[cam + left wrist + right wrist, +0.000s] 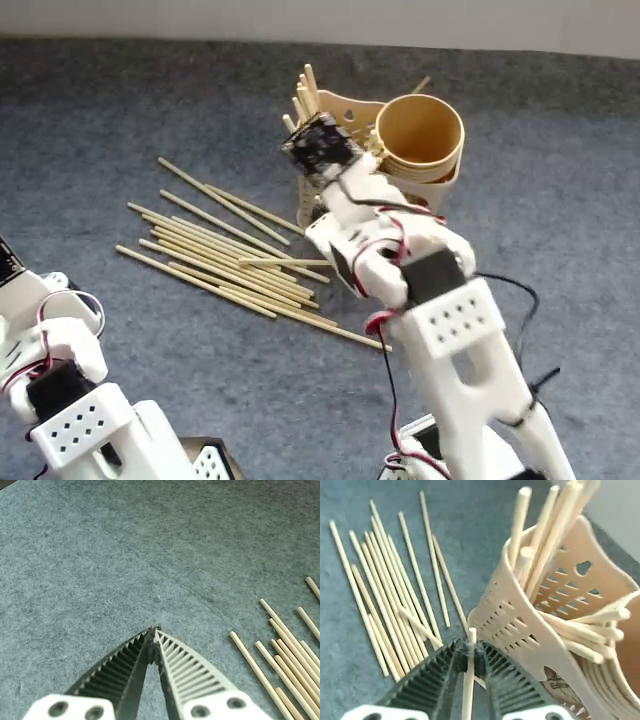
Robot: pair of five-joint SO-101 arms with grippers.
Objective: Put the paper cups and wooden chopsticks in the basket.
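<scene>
High view: basket point(355, 112) upper centre, cups point(420, 135) nested inside; loose chopsticks point(225, 260) left of centre on the carpet point(120, 120). Left wrist view: left claw point(154, 631) closed tight, empty, over carpet. Right wrist view: right claw point(470, 649) pinches one chopstick point(468, 690) just beside the basket.

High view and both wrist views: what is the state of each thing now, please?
Basket: upright, partly filled.
Paper cups: stacked inside the basket.
Standing chopsticks: leaning inside the basket.
Loose chopsticks: lying flat outside the basket.
Left tool: shut, empty.
Right tool: shut on a single chopstick.
</scene>
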